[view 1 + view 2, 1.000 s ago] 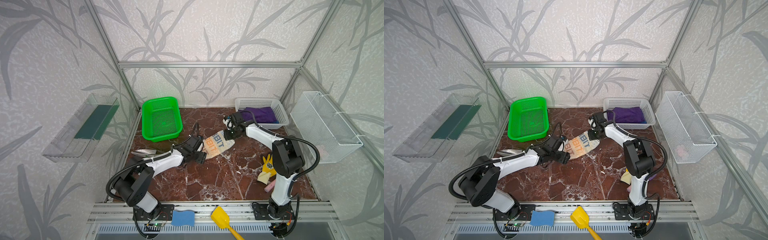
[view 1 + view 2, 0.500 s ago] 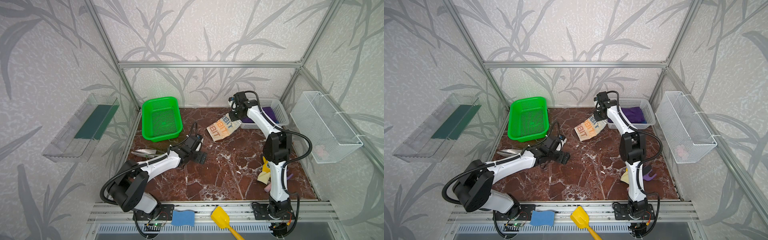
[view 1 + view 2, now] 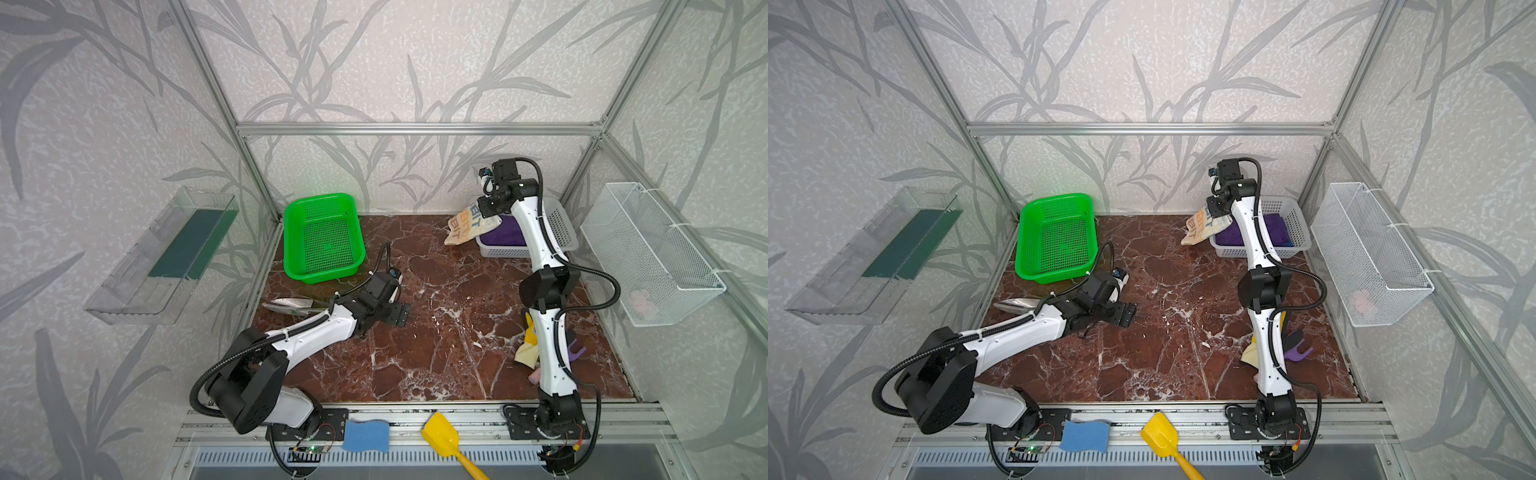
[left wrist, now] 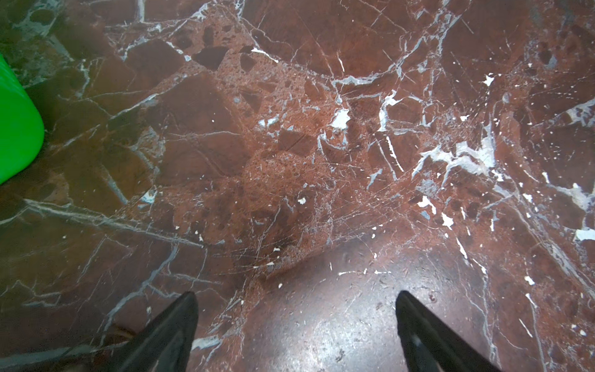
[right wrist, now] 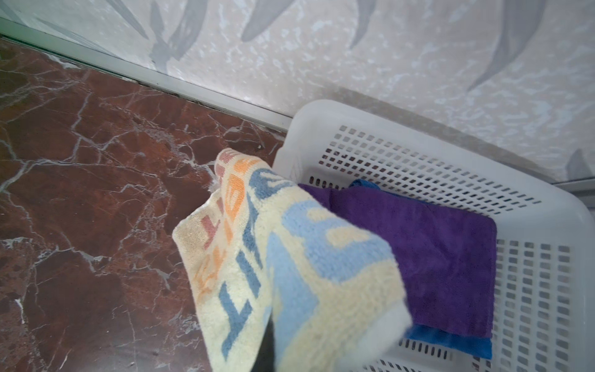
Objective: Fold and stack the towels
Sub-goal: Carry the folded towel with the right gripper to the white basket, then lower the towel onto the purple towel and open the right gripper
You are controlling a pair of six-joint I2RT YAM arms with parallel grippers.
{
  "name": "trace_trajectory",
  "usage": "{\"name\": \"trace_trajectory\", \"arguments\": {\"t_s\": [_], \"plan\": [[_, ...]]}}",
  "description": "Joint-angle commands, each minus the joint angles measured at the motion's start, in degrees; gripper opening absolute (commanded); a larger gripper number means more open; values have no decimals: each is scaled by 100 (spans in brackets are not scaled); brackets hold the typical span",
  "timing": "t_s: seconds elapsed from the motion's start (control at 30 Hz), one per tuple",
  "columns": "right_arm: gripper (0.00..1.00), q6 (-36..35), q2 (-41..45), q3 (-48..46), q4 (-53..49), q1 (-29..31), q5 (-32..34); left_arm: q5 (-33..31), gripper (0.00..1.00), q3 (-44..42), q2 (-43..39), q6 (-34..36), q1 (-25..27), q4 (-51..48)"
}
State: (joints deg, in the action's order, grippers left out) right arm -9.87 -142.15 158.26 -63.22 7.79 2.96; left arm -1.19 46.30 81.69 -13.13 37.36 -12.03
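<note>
- In both top views, your right gripper (image 3: 487, 206) pinched the lettered towel (image 3: 466, 226) by one edge. The towel hung just beside the left end of the white basket (image 3: 566, 224), where the purple towel (image 3: 505, 236) lay. The left gripper (image 3: 401, 313) sat low and well apart, so the right arm was far nearer.
- Left wrist: you had those fingers (image 4: 180, 322) spread over bare marble table (image 4: 289, 145), with no towel in sight.
- Right wrist: the lettered towel (image 5: 289, 257) drooped lengthwise at the basket's rim (image 5: 322, 111). The purple towel (image 5: 434, 251), stacked on the blue towel (image 5: 450, 343), lay off to one side, so the drop likely needed a sideways carry.
</note>
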Motion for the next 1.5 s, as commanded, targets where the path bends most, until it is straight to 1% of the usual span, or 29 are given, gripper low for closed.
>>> {"name": "trace_trajectory", "arguments": {"t_s": [0.0,0.3,0.43,0.7,0.93,1.2,1.3,1.33,1.4,1.43,1.47], "plan": [[0,-75,128,-208,-14,-293,5,-191,96,-25,-197,-27,-13,-26],[0,-261,143,-551,410,-1007,-360,-214,96,1,-151,-85,-16,-50],[0,-429,43,-714,745,-1180,-209,-213,96,53,-94,-120,-18,-113],[0,-865,-301,-679,1235,-1341,149,-185,95,290,154,-111,-18,-355],[0,-808,-596,-589,1286,-1473,85,-94,96,613,436,-42,-17,-632],[0,-884,-808,-644,1494,-1601,534,-74,95,801,641,-23,-17,-747],[5,-879,-849,-656,1617,-1705,541,-75,96,824,673,-26,-18,-739],[11,-855,-862,-660,1658,-1738,499,-74,95,832,689,-28,-11,-738],[18,-858,-837,-730,1764,-1781,333,-64,95,861,729,-15,-13,-731],[24,-896,-831,-816,1851,-1789,288,-49,95,887,764,-15,-16,-722],[32,-926,-808,-890,1914,-1782,253,-27,95,902,793,-15,-14,-721]]}}
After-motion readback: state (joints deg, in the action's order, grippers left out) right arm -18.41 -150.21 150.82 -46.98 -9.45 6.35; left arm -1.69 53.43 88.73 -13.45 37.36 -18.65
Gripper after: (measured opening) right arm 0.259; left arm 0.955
